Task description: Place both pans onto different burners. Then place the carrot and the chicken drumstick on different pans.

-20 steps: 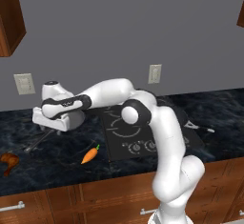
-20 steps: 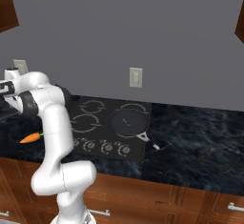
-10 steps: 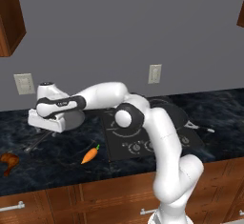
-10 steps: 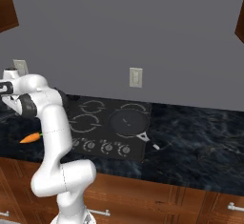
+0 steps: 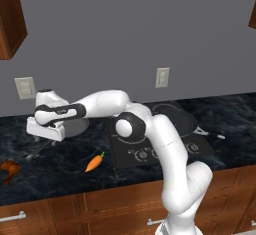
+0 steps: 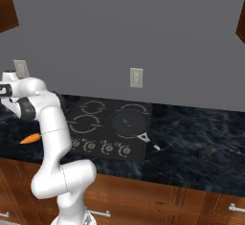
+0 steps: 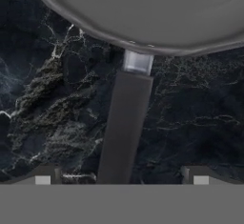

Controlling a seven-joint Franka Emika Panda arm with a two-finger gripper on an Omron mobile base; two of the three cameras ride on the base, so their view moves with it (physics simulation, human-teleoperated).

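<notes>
One dark grey pan sits on the black cooktop, over the front right burner, its handle pointing to the front right. A second pan rests on the counter left of the cooktop; in the hand view its rim spans the top and its handle runs down between my fingertips. My gripper hovers open over that handle, jaws wide on either side and apart from it. The carrot lies near the counter's front. The chicken drumstick is at the far left.
Three ringed burners on the cooktop are bare, with a row of knobs along its front. A wall outlet is behind the hand. Dark marble counter stretches right of the cooktop. Wooden cabinets hang at the upper corners.
The hand has moved left and a little lower over the counter pan's handle. The jaws stay open. Pans, carrot and drumstick have not moved.
</notes>
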